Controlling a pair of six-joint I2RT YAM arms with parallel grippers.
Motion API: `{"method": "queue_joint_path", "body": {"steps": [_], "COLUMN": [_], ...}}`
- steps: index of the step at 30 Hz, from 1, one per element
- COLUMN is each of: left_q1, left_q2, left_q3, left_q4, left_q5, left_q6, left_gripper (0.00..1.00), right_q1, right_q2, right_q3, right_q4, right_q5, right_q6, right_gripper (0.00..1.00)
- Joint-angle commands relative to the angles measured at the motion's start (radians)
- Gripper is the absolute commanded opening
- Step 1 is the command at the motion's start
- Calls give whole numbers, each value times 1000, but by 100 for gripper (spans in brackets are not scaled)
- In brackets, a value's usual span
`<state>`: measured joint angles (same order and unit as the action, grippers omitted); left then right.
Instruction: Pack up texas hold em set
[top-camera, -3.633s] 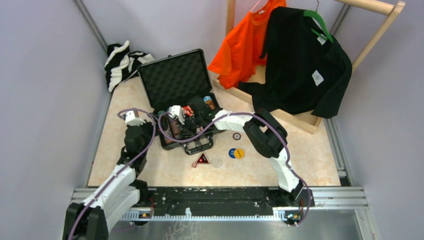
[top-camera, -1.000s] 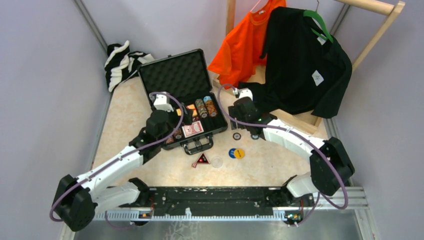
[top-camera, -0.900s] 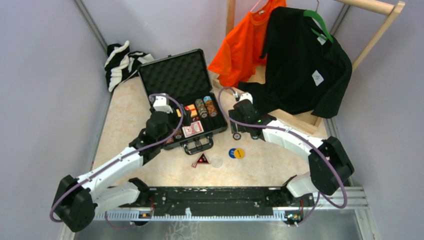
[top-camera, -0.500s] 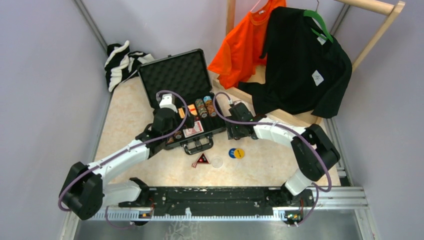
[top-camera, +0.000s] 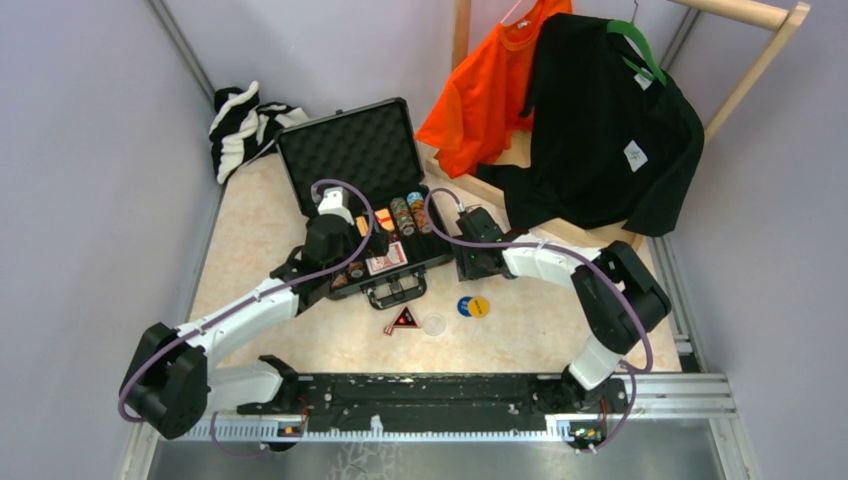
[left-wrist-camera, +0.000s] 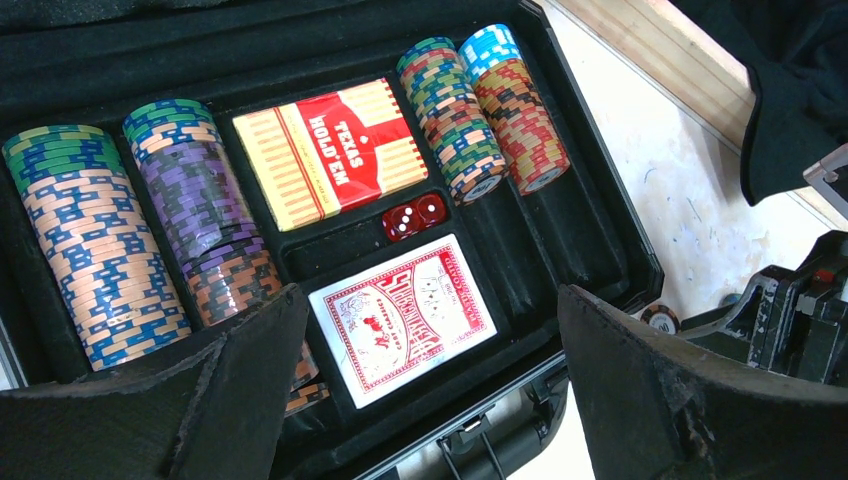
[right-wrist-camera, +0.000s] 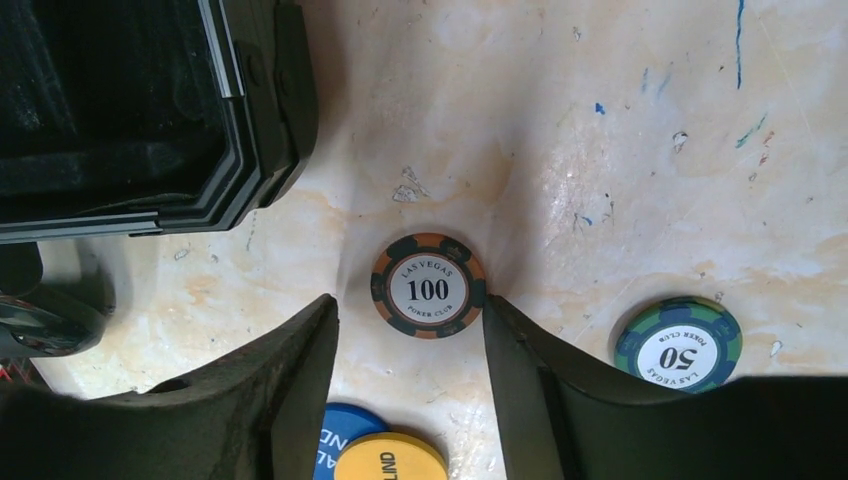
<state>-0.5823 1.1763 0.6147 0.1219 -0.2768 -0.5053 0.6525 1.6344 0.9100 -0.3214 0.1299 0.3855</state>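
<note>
The black foam-lined briefcase lies open, its tray holding rows of poker chips, a red card deck, a red-and-yellow card box and two red dice. My left gripper hovers open and empty over the deck. My right gripper is open and low on the table right of the case, its fingertips either side of an orange-black "100" chip. A green "50" chip lies to its right. The blue and yellow discs, clear disc and black-red triangle lie in front of the case.
A wooden rack with an orange shirt and a black shirt stands at the back right, close behind my right gripper. A striped cloth lies at the back left. The case corner is just left of the right gripper.
My right gripper has swung right and come down over the "100" chip beside the case. My left gripper has shifted slightly farther over the case tray.
</note>
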Motion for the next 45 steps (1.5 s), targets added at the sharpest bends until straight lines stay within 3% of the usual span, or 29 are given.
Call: {"method": "queue_joint_path", "body": {"steps": [1,9,15,16,18,20,45], "left_q1": [7,10,15,16,16,18,32], "left_q2": [-6,0,6,7,9,11,28], "left_q3": [14,13,10,11,11,11,5], "left_q4": [10,12,9,10,8,8,0], "left_q5": [19,25,32,34,38,43,71], "left_q6": [-9,-9,-9,-9,-9,-10,-18], "left_gripper": [100,100,100,100,100,100,100], "right_q1": [-10,-10,-10,-10,-10,-10,48], "right_q2": [4,1,-10,-16,-23,-19,78], "right_q3": [12,12,12,15,19,27,58], "right_q4": [28,12,15,15,15,14,-27], "right_q5": [11,36,36,35,29,21,91], "right_q6": [-8,-21,-17,-16,-17,-30,-31], "right_gripper": [52,38,35,38,57,64,56]}}
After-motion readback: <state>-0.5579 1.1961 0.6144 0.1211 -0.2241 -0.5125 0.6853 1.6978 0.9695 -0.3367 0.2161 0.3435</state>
